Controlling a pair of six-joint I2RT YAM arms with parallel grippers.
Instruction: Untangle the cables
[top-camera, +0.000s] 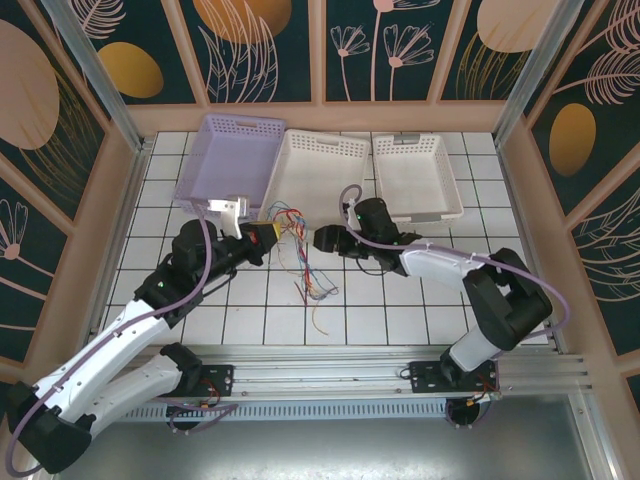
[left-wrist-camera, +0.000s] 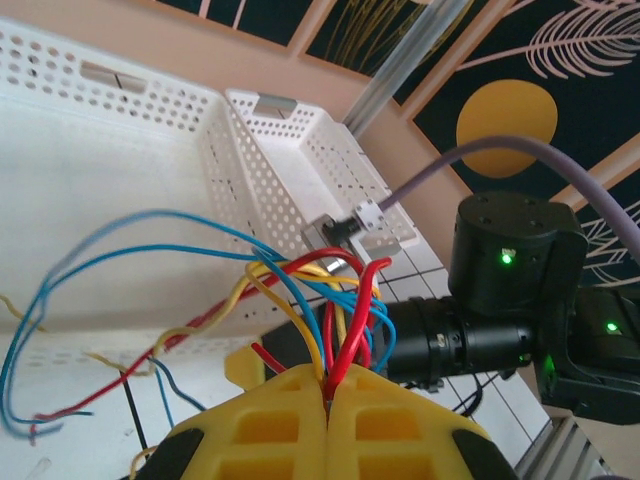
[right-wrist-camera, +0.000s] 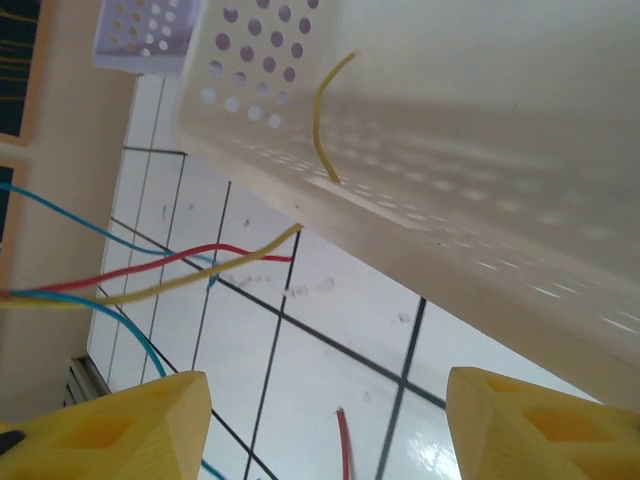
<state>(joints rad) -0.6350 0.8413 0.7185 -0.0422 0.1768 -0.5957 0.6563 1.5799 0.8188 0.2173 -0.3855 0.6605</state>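
Left gripper (left-wrist-camera: 327, 388): two yellow fingers pressed together at the bottom edge, a bunch of cables (left-wrist-camera: 345, 300) pinched in the seam. Red, blue and yellow strands rise from the pinch and fan out to the left. Two blue ones loop wide, blurred, across the near white basket (left-wrist-camera: 110, 140). A second white basket (left-wrist-camera: 320, 150) sits just behind it. Right arm (left-wrist-camera: 510, 255), black with green lights lit, is close beside the bunch. A lilac cord (left-wrist-camera: 530, 150) arcs above it.

From above, the cables (top-camera: 300, 255) are small but can be told apart by colour. At the left wrist their blue loops blur, and the bottom edge crops the left gripper (left-wrist-camera: 327, 388). The right gripper (right-wrist-camera: 328, 385) is cropped too; the basket (right-wrist-camera: 450, 150) perhaps hides part of a yellow end.
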